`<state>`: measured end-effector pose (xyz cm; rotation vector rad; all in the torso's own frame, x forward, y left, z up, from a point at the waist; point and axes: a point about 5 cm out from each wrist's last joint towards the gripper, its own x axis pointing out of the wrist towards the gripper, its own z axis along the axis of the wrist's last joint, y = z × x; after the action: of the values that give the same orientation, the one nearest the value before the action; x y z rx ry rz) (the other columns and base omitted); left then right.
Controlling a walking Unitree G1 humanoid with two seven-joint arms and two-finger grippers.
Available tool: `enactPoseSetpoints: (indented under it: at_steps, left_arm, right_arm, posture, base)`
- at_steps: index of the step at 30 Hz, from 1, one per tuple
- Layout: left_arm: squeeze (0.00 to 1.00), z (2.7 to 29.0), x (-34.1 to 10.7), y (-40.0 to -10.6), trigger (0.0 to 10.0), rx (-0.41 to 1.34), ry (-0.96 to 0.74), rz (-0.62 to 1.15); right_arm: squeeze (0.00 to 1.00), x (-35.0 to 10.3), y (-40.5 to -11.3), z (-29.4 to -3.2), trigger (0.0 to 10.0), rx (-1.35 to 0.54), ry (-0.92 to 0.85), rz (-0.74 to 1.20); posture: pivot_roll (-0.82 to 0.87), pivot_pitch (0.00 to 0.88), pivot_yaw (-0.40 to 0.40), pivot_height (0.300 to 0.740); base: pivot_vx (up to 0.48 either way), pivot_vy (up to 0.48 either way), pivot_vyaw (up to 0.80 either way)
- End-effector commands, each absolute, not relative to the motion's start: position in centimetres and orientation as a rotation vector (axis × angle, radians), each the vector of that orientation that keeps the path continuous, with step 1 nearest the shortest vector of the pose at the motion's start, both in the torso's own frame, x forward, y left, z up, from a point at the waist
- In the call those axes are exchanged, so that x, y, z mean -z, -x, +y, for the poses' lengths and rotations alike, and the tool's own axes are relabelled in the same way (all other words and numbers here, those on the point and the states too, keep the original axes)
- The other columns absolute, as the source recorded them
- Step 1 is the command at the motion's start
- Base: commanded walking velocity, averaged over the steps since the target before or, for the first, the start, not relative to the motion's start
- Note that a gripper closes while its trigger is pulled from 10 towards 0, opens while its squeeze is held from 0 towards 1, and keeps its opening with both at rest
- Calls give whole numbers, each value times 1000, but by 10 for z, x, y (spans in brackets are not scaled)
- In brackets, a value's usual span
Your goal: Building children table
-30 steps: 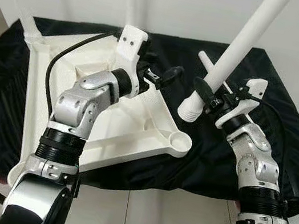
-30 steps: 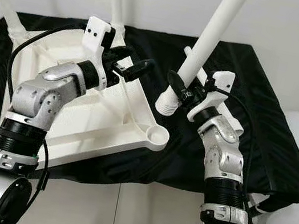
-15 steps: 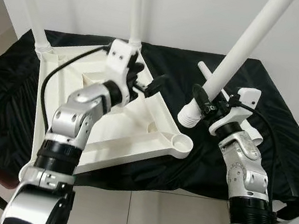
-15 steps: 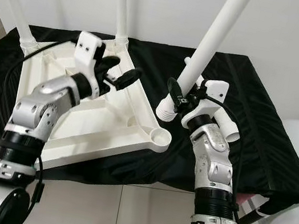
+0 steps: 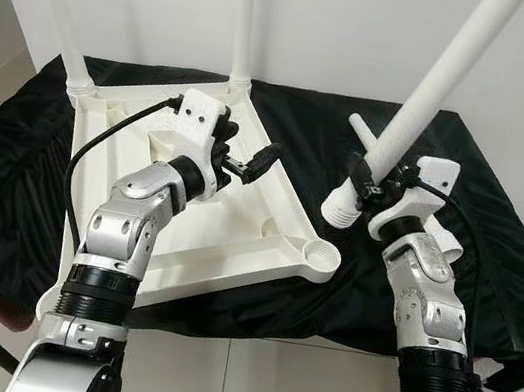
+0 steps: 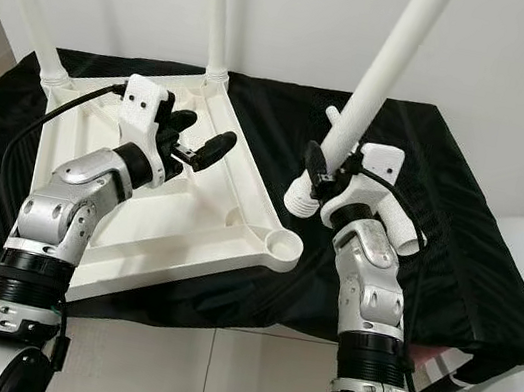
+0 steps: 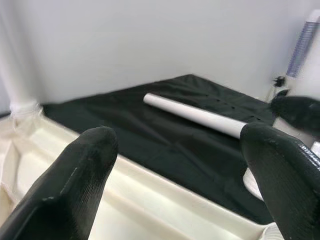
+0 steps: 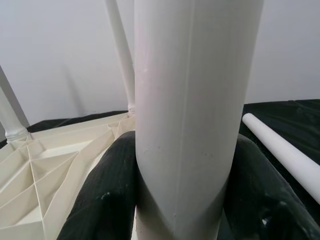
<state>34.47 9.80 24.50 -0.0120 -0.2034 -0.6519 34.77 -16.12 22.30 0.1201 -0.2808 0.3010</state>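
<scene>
White plastic socket (image 5: 319, 255) at the tabletop's (image 5: 184, 233) near corner lies at about seven o'clock from the right gripper (image 5: 360, 181), close below the leg's (image 5: 422, 105) threaded end. The leg's long axis slants up toward one o'clock. The right gripper is nearer the socket and clamps the leg low down. Farther back, the left gripper (image 5: 246, 158) hovers over the upturned tabletop, fingers spread, holding nothing. A spare leg (image 7: 192, 115) lies on the black cloth (image 5: 486, 195).

Both silver arms reach forward with elbows bent, forearms angled up and inward. The left gripper (image 5: 246, 153) hovers with its black fingers (image 7: 75, 180) spread wide, nothing between them. The right gripper (image 5: 364, 181) is raised, its fingers (image 8: 107, 197) clamped against both sides of a white table leg (image 5: 433, 89).
</scene>
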Motion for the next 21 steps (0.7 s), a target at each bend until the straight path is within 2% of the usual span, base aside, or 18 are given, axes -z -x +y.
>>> enactPoseSetpoints:
  at_steps: [1,8,11,21]
  left_arm:
    - [0,99,-251,-349,10000,518,-6,-219]
    - [0,87,-272,-346,10000,602,-36,-283]
    - [0,70,-281,-338,10000,735,-10,-274]
    - [0,44,-294,-322,10000,946,-61,-277]
  right_arm:
    - [0,-227,-344,-158,10000,-334,-93,-298]
    - [0,-228,-341,-155,10000,-423,-56,-303]
    - [0,-226,-335,-151,10000,-545,-9,-279]
    - [0,-226,-333,-154,10000,-690,91,-223]
  posture:
    - [-77,0,28,740]
    - [-70,0,34,740]
    - [-53,0,29,740]
    - [-44,18,23,740]
  base:
    - [0,0,0]
    - [0,0,0]
    - [0,0,0]
    - [0,0,0]
